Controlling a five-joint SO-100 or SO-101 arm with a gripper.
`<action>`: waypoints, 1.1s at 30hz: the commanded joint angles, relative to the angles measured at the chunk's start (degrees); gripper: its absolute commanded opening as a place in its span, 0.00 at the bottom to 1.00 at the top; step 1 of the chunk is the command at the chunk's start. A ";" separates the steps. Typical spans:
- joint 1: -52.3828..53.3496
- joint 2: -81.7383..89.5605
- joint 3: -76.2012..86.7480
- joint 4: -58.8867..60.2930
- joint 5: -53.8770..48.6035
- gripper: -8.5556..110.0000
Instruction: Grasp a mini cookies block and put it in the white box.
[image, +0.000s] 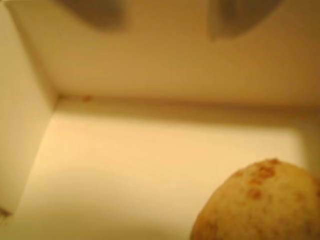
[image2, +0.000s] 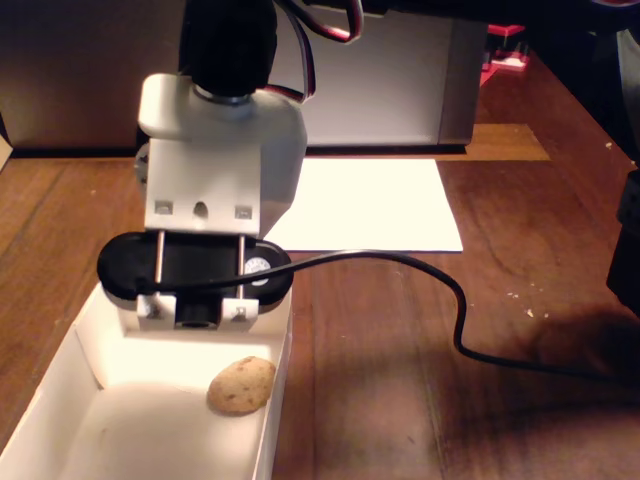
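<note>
Mini cookies block (image2: 241, 385) is seen lying free on floor of white box (image2: 60, 375) near its right wall in fixed view, apart from fingers (image: 97, 12), which are spread w/ nothing held

cookie (image2: 241, 385) sits in the white box (image2: 60, 385), by its right wall | arm above the box's far end | paper sheet (image2: 370, 205) behind, on the table (image2: 400, 360)
</note>
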 joint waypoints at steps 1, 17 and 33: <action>1.41 7.12 -6.68 0.79 -0.09 0.07; 14.24 18.02 -6.68 7.29 -2.02 0.07; 22.68 22.50 -5.10 17.49 -4.31 0.07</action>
